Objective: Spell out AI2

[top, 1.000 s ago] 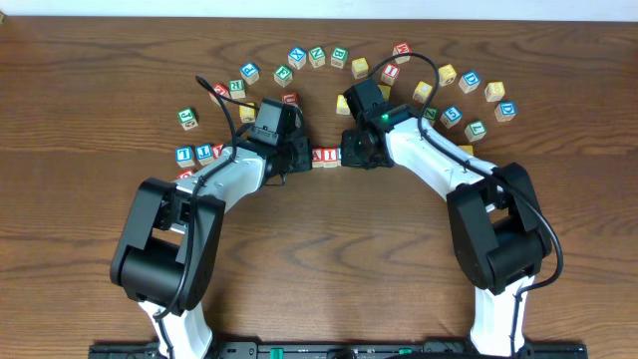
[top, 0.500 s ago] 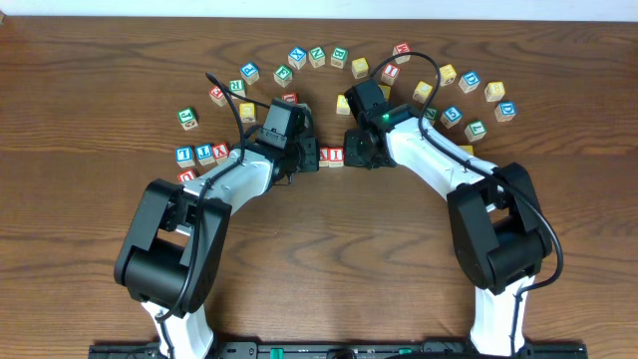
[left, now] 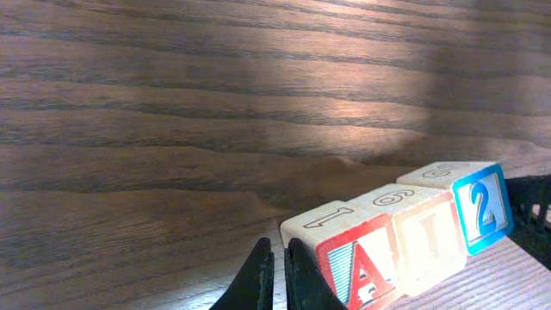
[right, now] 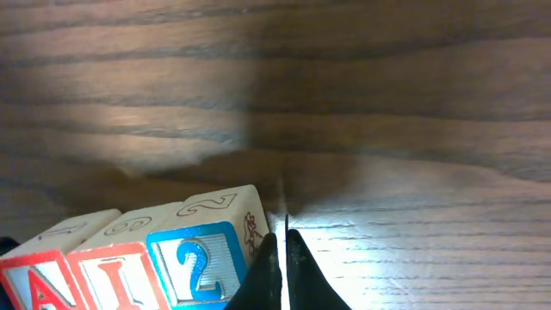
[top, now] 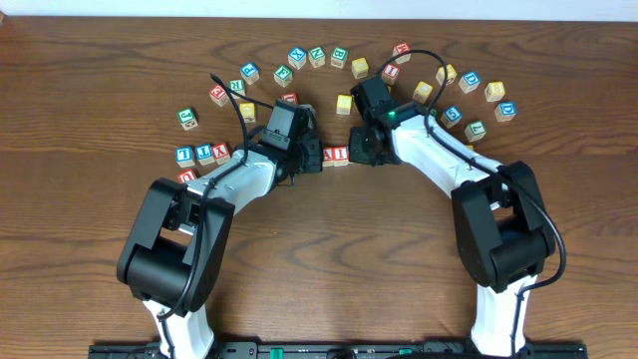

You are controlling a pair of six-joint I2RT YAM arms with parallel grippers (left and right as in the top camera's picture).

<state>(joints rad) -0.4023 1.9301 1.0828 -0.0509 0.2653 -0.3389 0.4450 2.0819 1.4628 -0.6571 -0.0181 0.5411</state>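
Three cubes stand side by side in a row on the table: red "A" (left: 362,263), red "I" (left: 426,237), blue "2" (left: 482,207). They also show in the right wrist view as "A" (right: 39,288), "I" (right: 120,280) and "2" (right: 198,267), and as a small row in the overhead view (top: 336,155). My left gripper (left: 275,258) is shut and empty, its tips against the left side of the "A" cube. My right gripper (right: 279,245) is shut and empty, its tips against the right side of the "2" cube.
Several other letter cubes lie in an arc behind both arms, from a green one (top: 187,119) at the left to a blue one (top: 506,110) at the right. A yellow cube (top: 345,104) sits just behind the row. The wooden table (top: 329,249) extends toward the front.
Both grippers have closed in on the cube row from either side. The left gripper moved right; the row and the right gripper shifted slightly right.
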